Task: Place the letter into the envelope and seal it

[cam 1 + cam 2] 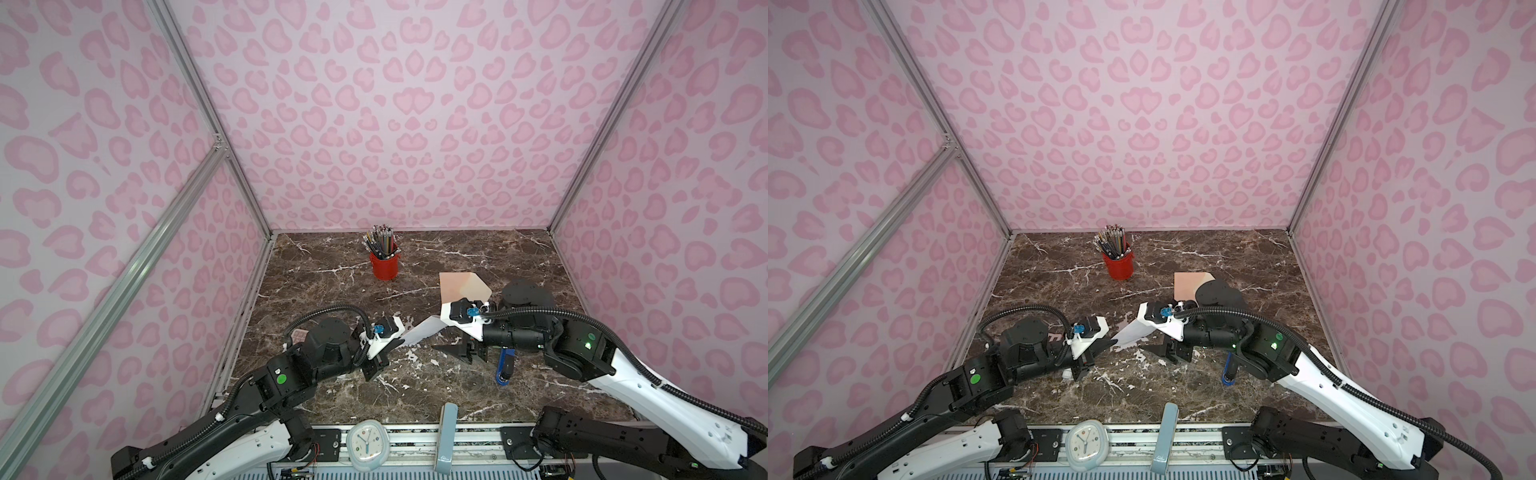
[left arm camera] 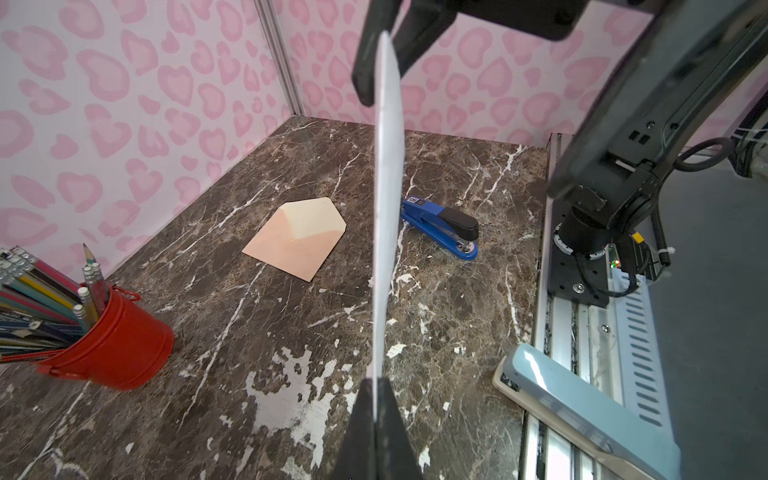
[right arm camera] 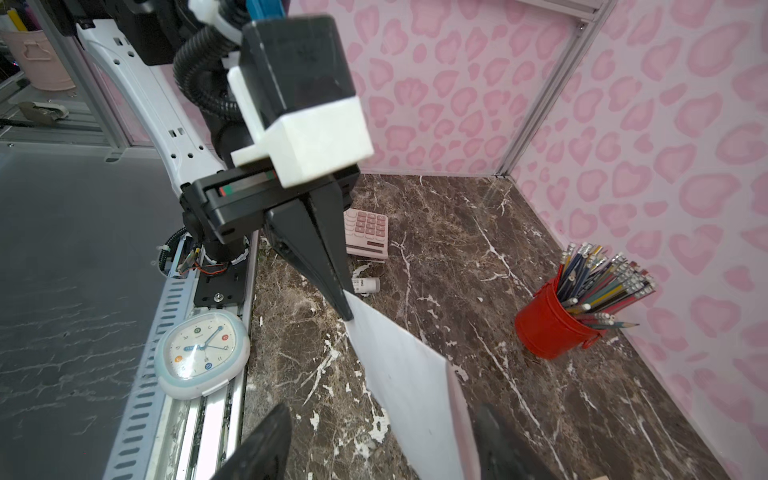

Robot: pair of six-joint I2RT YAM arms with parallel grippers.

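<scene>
Nearest me on the right, a blue stapler (image 2: 440, 226) lies on the marble table (image 2: 257, 340) under my right arm. Just beyond it, in mid-air, my left gripper (image 3: 348, 309) is clamped tight on one short end of the letter (image 3: 409, 374), which spans the gap between my two hands, clear of the tabletop. At the sheet's other end, to the right, my right gripper (image 3: 380, 442) has its jaws wide apart, a finger on either side of the paper and neither pinching it, so the left hand alone carries the sheet. Farther off on the right the envelope (image 2: 297, 239) lies flat on the table, its pale pointed flap open, well apart from the letter. Far back, left of it, stands a red pencil bucket (image 1: 384, 266).

I judge this to be the sheet passing into my left hand, ahead of insertion; nothing is in the envelope yet. Next I'd draw my right hand clear, use it to steady the envelope's mouth, and bring the letter's free edge low and square to that opening. Gripped at one end only, the thin sheet may bow.
</scene>
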